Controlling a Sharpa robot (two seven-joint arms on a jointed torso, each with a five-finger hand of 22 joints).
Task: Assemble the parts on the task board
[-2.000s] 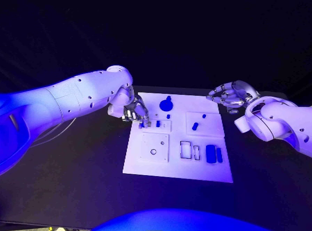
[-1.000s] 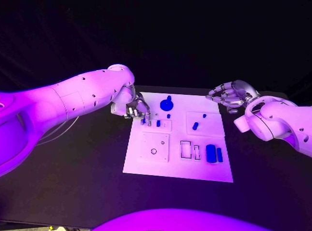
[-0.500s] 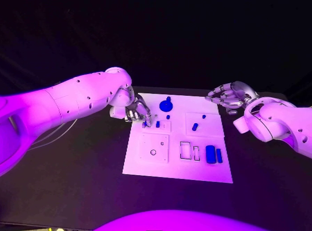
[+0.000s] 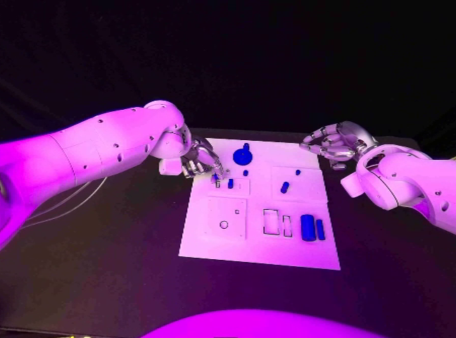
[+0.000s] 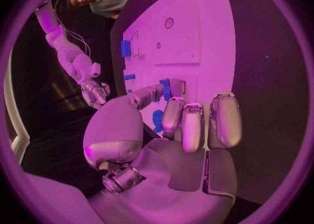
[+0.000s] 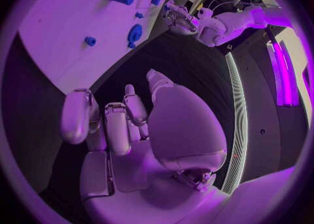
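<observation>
The white task board (image 4: 250,243) lies mid-table. My left hand (image 4: 200,160) hovers over its far left corner, thumb and a finger pinching a small blue part (image 4: 216,177) just above the slotted panel, beside another small blue peg (image 4: 230,182). In the left wrist view the thumb tip (image 5: 149,94) meets a blue piece (image 5: 165,88). A round blue knob part (image 4: 243,153) stands at the far edge. My right hand (image 4: 335,143) hangs off the board's far right corner, fingers curled in on nothing (image 6: 118,124).
More blue parts sit on the board: a peg (image 4: 285,186), a tiny one (image 4: 298,171), and two long bars (image 4: 307,227) by empty slots (image 4: 271,220). A panel with a round hole (image 4: 224,224) lies at the near left. Black table surrounds the board.
My left hand has crept a little to the right and farther along the board's far left corner with the small part. The right hand has stayed in place.
</observation>
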